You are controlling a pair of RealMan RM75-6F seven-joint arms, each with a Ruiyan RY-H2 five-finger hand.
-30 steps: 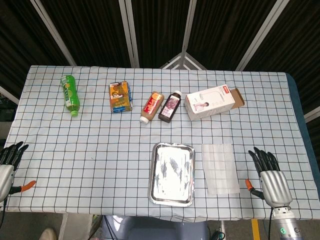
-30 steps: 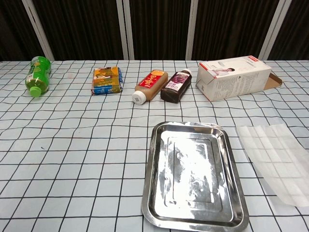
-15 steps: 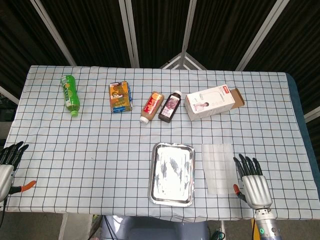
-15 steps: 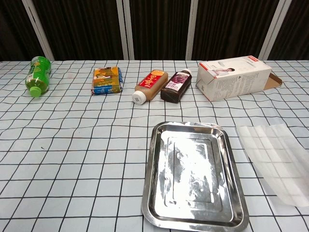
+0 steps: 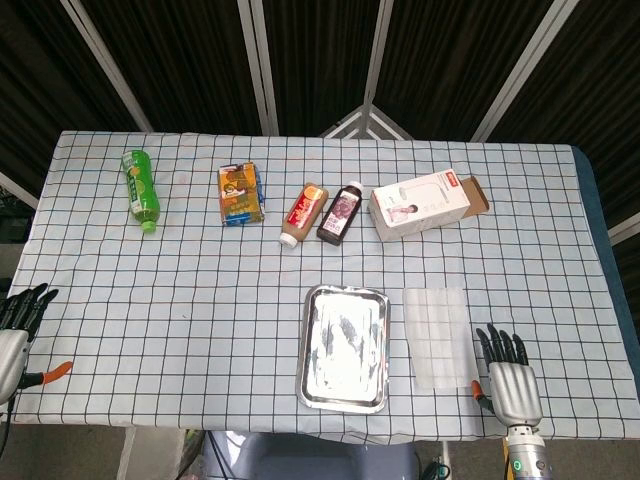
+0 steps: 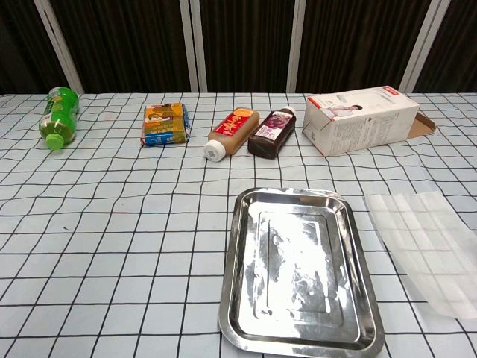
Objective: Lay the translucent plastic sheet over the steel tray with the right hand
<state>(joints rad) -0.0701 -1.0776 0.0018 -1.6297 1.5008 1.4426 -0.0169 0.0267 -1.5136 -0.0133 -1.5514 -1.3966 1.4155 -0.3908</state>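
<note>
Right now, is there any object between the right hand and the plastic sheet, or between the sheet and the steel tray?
Nothing visible: the right hand is beside the translucent plastic sheet, with only bare tablecloth toward the steel tray.

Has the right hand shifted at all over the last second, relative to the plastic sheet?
Yes. In the head view the right hand has moved left and toward the table's near edge, closing on the plastic sheet's near right corner.

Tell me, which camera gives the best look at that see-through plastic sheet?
The head view: the whole plastic sheet shows from above, flat on the table between the steel tray and the right robot hand. The chest view shows the plastic sheet closer but slanted, its right edge cut off by the frame.
</note>
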